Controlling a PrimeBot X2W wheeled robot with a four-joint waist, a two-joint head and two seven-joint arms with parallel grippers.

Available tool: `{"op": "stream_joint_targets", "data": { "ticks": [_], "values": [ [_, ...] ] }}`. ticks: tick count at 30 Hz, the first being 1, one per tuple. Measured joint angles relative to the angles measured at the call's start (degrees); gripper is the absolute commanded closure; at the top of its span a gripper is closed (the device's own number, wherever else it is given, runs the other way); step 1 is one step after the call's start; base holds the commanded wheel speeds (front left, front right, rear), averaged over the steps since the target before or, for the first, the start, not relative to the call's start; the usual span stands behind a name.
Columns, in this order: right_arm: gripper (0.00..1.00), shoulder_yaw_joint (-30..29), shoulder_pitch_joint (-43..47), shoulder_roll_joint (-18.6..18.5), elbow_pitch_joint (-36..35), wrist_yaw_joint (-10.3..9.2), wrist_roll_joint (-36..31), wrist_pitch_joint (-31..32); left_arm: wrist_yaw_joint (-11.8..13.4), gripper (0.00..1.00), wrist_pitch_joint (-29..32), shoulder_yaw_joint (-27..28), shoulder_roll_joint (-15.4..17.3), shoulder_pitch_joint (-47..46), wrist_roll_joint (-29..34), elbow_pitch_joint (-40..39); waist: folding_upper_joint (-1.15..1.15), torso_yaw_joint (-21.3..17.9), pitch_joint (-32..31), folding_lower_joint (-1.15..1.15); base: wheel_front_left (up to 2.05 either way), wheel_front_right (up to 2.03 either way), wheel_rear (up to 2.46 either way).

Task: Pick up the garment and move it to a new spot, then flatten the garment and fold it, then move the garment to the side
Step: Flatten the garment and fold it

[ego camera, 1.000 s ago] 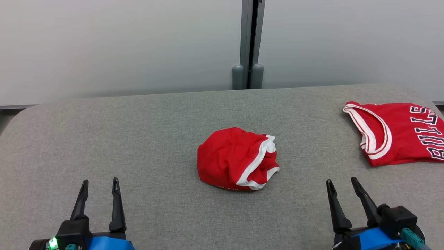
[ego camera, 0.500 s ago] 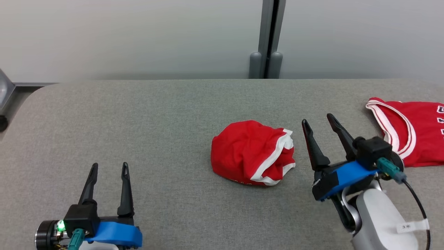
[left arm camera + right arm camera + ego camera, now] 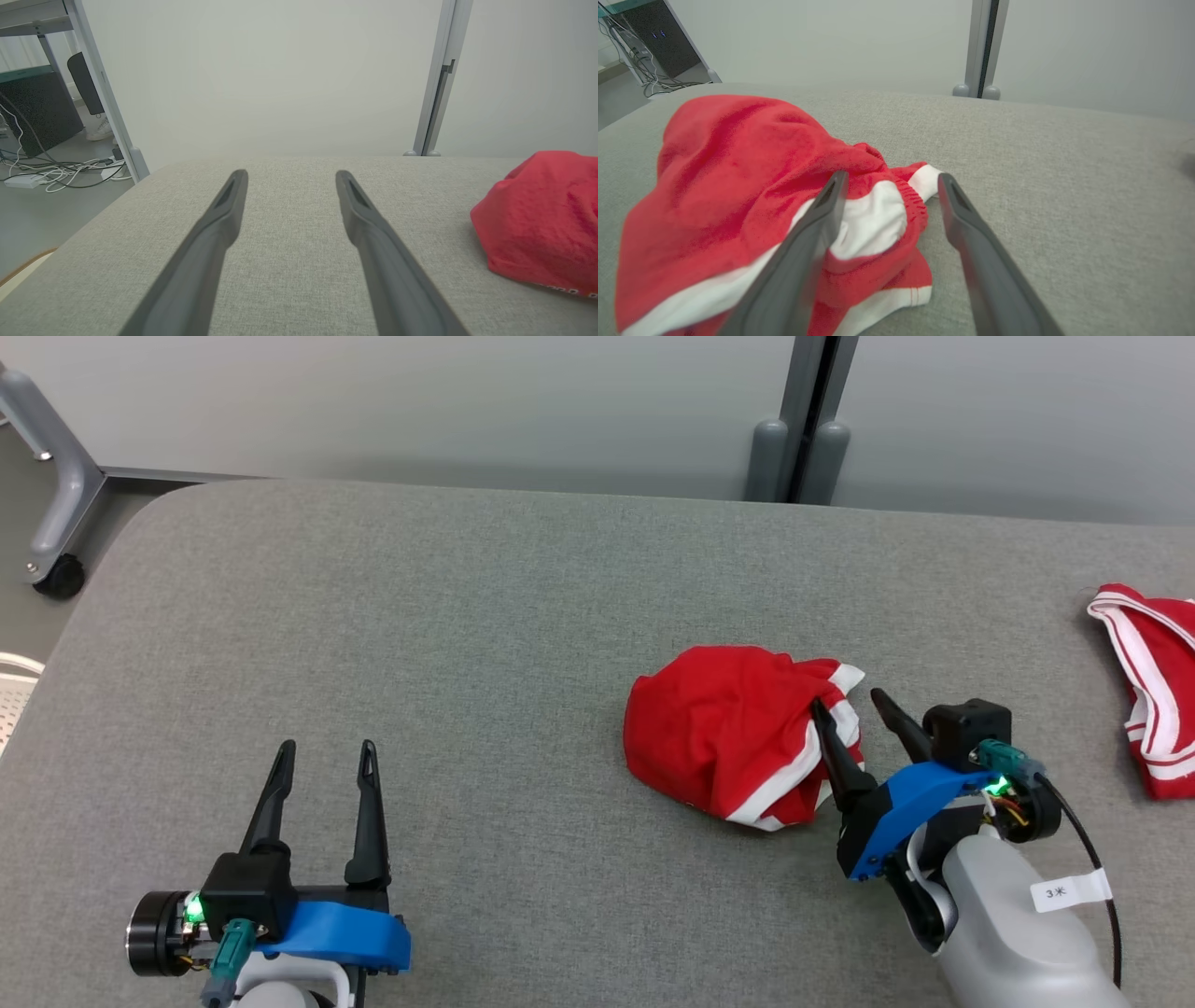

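- Close to the near edge of the grey tabletop (image 3: 467, 616), toward its left end, the left gripper (image 3: 326, 745) sits over bare surface. Its jaws are spread wide with nothing between them, and its arm is cut off by the bottom of the head view.
- Further right, the right gripper (image 3: 845, 698) is at the garment's right side, jaws spread and pinching nothing. Its pale forearm (image 3: 1008, 933) runs out of the bottom of the head view.
- In the right wrist view, one jaw lies across the garment's white band and the other is over bare tabletop just beside the cloth. Whether either one touches cannot be told.
- The garment (image 3: 719, 747), red with white bands, lies in a crumpled heap roughly midway between the near and far edges, well apart from the left gripper. Its kind is hard to make out, and the small lettering along its near hem is unreadable.
- Near the right side, a second red garment (image 3: 1153, 709) with white trim is cut off by the frame.
- Beyond the far edge stand pale wall panels joined at a grey post (image 3: 808, 420). Past the far left corner, a grey wheeled leg (image 3: 56, 495) is partly cut off.
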Motion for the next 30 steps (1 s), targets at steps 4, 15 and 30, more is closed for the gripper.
{"op": "stream_joint_targets", "data": {
  "ticks": [4,15,30],
  "values": [
    [0.00,1.94,-1.19,0.69,4.46,0.00,2.66,-0.69,-0.11,0.00,0.00,-0.03,-0.34,-0.52,0.38,0.36,0.00,0.78,0.66,0.00,0.00,0.00,0.00],
    [1.00,8.42,-1.92,2.32,10.59,0.00,11.09,-1.53,-0.92,0.00,0.00,0.14,-0.87,-1.04,0.90,1.66,-0.01,1.40,0.13,-0.01,0.00,0.00,0.00],
    [1.00,-0.85,2.94,-10.39,-3.35,0.00,9.59,-2.24,-0.87,0.00,0.00,2.67,-1.00,0.21,1.04,0.98,-0.02,-1.33,-2.31,-0.02,0.00,0.00,0.00]
  ]
}}
